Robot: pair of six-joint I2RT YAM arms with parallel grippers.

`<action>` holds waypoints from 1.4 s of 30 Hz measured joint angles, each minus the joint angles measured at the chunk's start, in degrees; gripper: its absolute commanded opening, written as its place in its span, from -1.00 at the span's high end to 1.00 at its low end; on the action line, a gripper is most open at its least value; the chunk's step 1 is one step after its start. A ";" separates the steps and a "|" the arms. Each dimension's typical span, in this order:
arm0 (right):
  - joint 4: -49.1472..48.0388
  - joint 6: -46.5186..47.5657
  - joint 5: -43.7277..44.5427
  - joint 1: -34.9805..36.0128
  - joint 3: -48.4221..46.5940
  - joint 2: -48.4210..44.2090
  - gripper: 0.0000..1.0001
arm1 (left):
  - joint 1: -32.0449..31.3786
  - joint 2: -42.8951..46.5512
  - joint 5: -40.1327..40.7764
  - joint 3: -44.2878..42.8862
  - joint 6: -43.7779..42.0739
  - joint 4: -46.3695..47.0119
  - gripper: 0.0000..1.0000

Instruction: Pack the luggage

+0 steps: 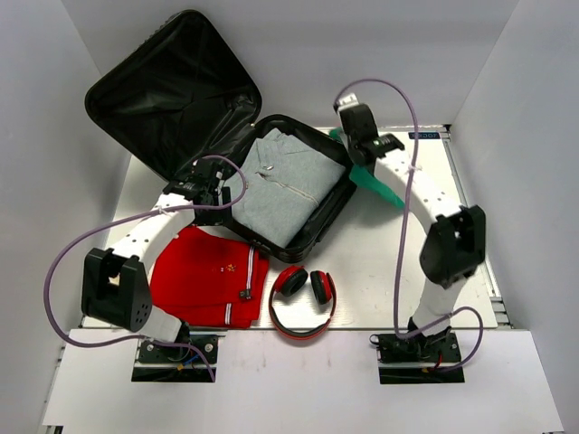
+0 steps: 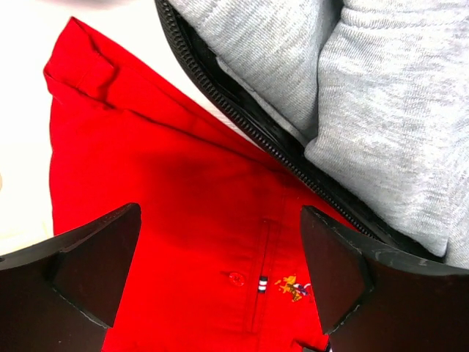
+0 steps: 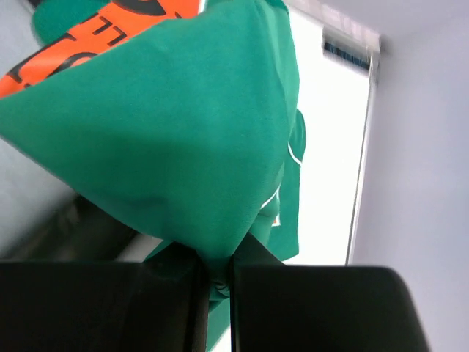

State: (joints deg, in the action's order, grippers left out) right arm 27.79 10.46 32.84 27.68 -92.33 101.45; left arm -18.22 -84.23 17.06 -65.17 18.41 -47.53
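The black luggage [image 1: 172,90] lies open at the back left, its lid raised, with a folded grey sweater [image 1: 276,185] in the lower half. A folded red polo shirt [image 1: 206,276] lies on the table in front of it. My left gripper [image 1: 204,192] is open and empty at the luggage's near-left rim, above the red shirt [image 2: 183,220]. My right gripper [image 1: 362,145] is shut on a green garment [image 3: 168,139] with orange print and holds it lifted at the luggage's right side. The green cloth hangs down to the table [image 1: 378,185].
Red and black headphones [image 1: 303,303] lie on the white table [image 1: 380,262] in front of the luggage. White walls close in on both sides and at the back. The luggage's zipper rim [image 2: 249,125] runs close beside my left fingers.
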 measured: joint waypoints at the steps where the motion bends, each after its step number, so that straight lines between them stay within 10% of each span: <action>1: 0.50 1.64 -1.31 -0.20 -3.50 1.99 1.00 | 0.00 -0.22 -0.04 0.00 0.02 0.00 -1.00; 10: 1.16 13.62 -14.62 2.73 -25.40 17.07 1.00 | 0.98 -3.08 -1.75 0.00 0.22 -0.09 -0.89; 37: 10.80 2.64 -38.03 21.53 -12.00 13.66 1.00 | 3.52 -5.95 -4.74 1.81 2.67 0.15 -0.76; 40: 9.73 0.52 -37.20 21.70 -12.00 13.66 0.22 | 4.07 -5.88 -4.74 1.84 2.91 0.17 -0.79; 41: 9.38 -0.42 -36.87 21.81 -12.00 13.66 -0.68 | 4.31 -5.77 -4.74 1.84 3.08 0.13 -0.86; 42: 9.01 -1.38 -36.52 21.99 -12.02 13.66 -0.81 | 4.74 -5.55 -4.72 1.81 3.26 0.11 -0.94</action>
State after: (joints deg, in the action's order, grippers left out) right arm 36.80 9.08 -3.68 49.67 -104.36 115.11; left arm -13.47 -89.78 12.34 -63.35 21.67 -47.42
